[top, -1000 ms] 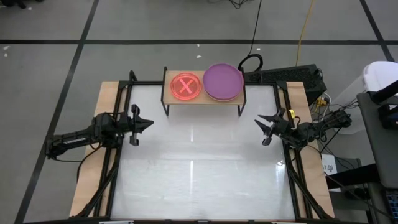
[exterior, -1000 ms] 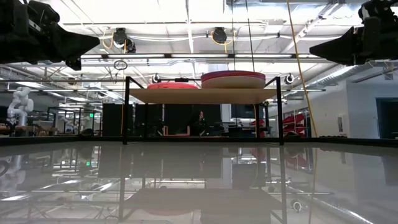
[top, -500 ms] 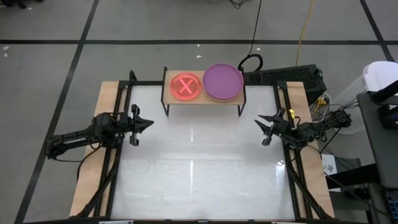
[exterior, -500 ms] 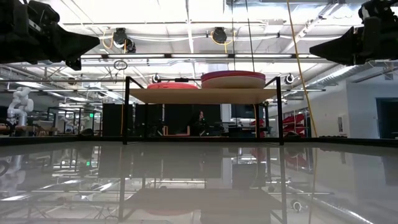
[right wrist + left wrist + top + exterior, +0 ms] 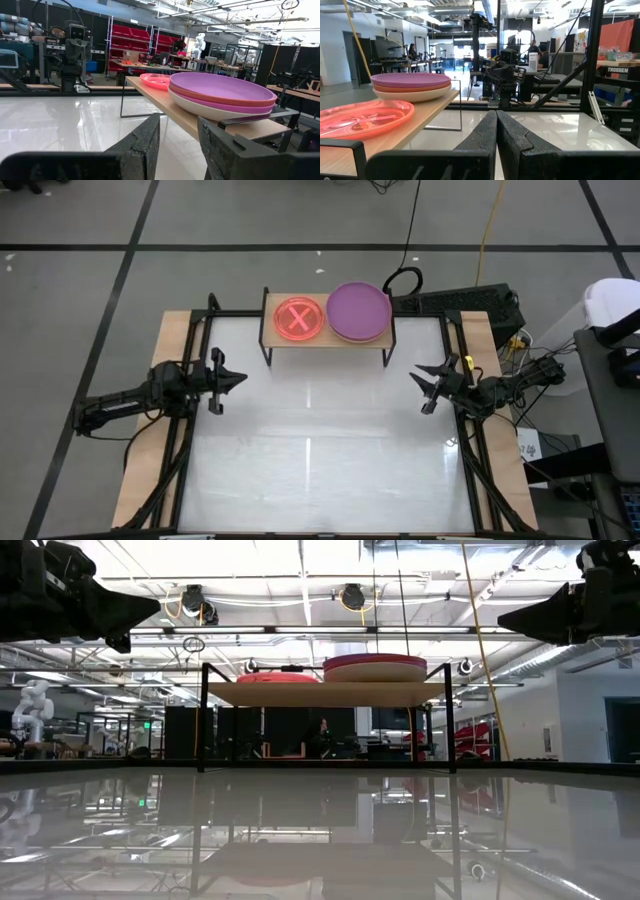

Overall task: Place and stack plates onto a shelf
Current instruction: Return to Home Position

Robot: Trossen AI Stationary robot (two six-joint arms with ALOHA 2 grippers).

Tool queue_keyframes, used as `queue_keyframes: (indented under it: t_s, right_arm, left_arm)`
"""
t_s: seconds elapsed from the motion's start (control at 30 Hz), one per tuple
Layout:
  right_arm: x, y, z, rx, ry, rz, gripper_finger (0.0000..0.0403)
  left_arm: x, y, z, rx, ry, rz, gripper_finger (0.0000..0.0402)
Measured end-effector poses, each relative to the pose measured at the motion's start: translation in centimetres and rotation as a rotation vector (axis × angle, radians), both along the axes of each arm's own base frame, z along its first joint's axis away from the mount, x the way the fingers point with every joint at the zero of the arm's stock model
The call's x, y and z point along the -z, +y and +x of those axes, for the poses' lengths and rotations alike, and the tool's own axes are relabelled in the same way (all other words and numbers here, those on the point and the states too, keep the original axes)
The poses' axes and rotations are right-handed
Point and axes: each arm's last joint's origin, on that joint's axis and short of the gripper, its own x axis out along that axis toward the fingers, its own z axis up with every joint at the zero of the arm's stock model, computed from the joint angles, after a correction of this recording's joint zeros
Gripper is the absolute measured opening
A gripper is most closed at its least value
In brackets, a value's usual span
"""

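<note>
The shelf [image 5: 328, 340], a light-wood board on black legs, stands at the table's far middle. On its left half lies a small pink patterned plate [image 5: 299, 318]. On its right half sits a stack of large plates with a purple one [image 5: 359, 311] on top; the right wrist view shows red, magenta and beige plates [image 5: 220, 102] beneath it. My left gripper [image 5: 240, 378] is shut and empty above the table's left side. My right gripper [image 5: 420, 387] is open and empty above the right side. Both point toward the table's middle.
The glossy white tabletop [image 5: 320, 450] spreads in front of the shelf, between the two arms. Wooden side boards and black frame rails [image 5: 180, 430] run along both sides. Cables and equipment [image 5: 500, 310] lie beyond the far right corner.
</note>
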Motion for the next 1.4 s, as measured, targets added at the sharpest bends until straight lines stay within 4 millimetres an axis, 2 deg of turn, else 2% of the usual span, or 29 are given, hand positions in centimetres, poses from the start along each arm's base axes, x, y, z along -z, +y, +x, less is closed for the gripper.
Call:
queue_keyframes:
  t_s: [1.4]
  right_arm:
    - [0.0, 0.0, 0.0, 0.0, 0.0, 0.0, 0.0114]
  left_arm:
    - [-0.02, 0.0, -0.01, 0.0, -0.001, 0.0, 0.001]
